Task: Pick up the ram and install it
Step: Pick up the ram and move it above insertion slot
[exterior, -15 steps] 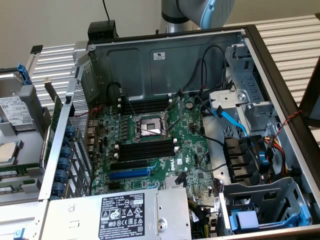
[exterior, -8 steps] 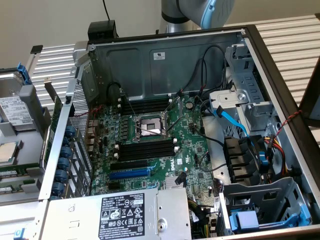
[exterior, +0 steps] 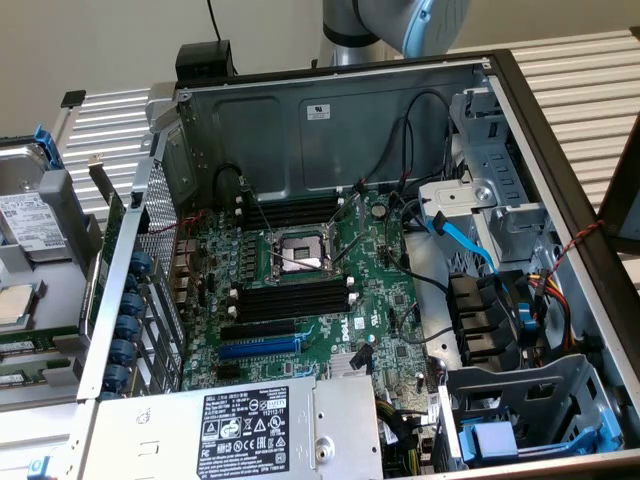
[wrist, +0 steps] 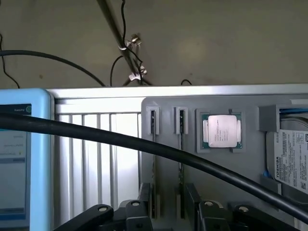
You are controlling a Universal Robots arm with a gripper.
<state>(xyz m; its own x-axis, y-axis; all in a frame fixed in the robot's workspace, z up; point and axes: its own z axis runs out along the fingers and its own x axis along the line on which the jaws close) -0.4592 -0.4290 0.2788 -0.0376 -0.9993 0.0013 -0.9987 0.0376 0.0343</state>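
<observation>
Two ram sticks stand on edge in the slots of a grey tray (wrist: 226, 183). One ram stick (wrist: 181, 166) and the other ram stick (wrist: 153, 166) show as thin green lines. My gripper (wrist: 168, 199) hovers above them, open, with its black fingers (wrist: 193, 195) apart and nothing between them. In the exterior view the same ram sticks (exterior: 25, 347) lie in the tray at the far left, outside the computer case. The motherboard's black memory slots (exterior: 290, 300) sit above and below the processor socket (exterior: 298, 250).
A processor chip (wrist: 221, 131) and a hard drive (wrist: 291, 159) lie in the tray beside the ram. A thick black cable (wrist: 144, 144) crosses the wrist view. A blue-framed screen (wrist: 21, 159) stands nearby. The open case (exterior: 330, 120) holds cables, a blue slot (exterior: 258, 347) and a power supply (exterior: 250, 430).
</observation>
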